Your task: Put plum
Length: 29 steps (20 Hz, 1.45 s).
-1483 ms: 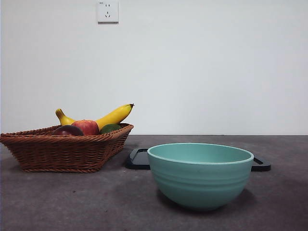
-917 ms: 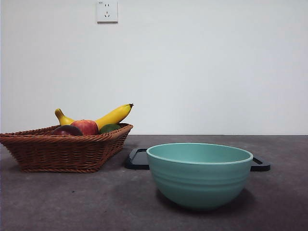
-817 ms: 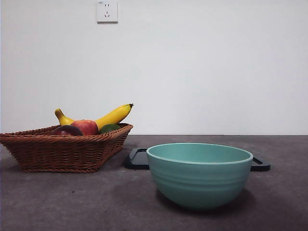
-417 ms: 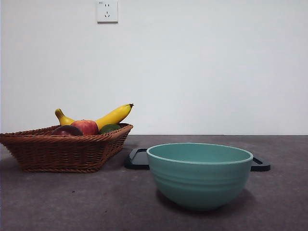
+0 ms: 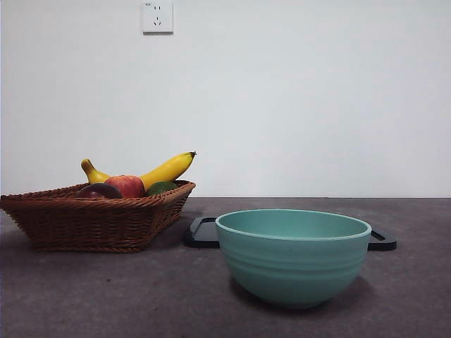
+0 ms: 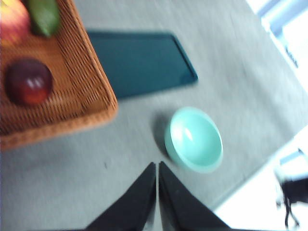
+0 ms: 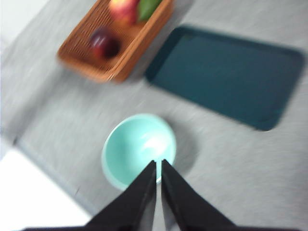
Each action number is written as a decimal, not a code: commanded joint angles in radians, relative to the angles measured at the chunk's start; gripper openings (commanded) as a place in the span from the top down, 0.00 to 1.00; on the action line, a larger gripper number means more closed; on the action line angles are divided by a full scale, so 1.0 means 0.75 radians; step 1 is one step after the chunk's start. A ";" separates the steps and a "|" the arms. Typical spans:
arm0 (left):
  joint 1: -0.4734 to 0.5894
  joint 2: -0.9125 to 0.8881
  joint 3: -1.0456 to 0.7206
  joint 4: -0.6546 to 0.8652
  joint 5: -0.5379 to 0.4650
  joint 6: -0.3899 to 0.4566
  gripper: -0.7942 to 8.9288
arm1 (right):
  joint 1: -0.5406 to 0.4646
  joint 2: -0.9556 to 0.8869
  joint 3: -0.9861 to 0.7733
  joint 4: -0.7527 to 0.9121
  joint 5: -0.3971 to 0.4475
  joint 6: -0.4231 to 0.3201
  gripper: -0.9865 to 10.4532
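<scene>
The plum (image 5: 99,191) is dark maroon and lies in the wicker basket (image 5: 91,222) at the left of the table; it also shows as the plum (image 6: 28,82) in the left wrist view and the plum (image 7: 104,43) in the right wrist view. My left gripper (image 6: 157,166) hangs high above the table, shut and empty, well apart from the basket (image 6: 72,86). My right gripper (image 7: 159,163) is also high up, shut and empty, off to the near side of the green bowl (image 7: 138,148). Neither arm shows in the front view.
A mint-green bowl (image 5: 293,255) stands empty at the front middle. Behind it lies a flat dark tray (image 5: 204,232). The basket also holds a banana (image 5: 165,170), a red-and-yellow apple (image 5: 127,185) and a dark green fruit (image 5: 162,187).
</scene>
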State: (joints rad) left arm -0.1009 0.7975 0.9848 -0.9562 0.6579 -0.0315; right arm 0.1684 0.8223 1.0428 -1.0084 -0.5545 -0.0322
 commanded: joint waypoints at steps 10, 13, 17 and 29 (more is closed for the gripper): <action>-0.024 0.008 0.033 -0.021 0.001 0.092 0.66 | 0.087 0.025 0.025 -0.004 0.006 -0.064 0.72; -0.024 0.008 0.033 -0.021 -0.003 0.092 0.43 | 0.087 0.025 0.025 -0.005 0.006 -0.060 0.59; -0.024 0.010 0.033 -0.011 -0.078 0.092 0.40 | 0.087 0.025 0.025 -0.004 0.006 -0.046 0.59; -0.129 0.378 0.154 0.279 -0.506 0.022 0.40 | 0.087 0.025 0.025 -0.004 0.006 -0.046 0.59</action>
State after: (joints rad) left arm -0.1959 1.0691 1.0760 -0.7586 0.2867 -0.0139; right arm 0.2291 0.8337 1.0428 -1.0161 -0.5495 -0.0715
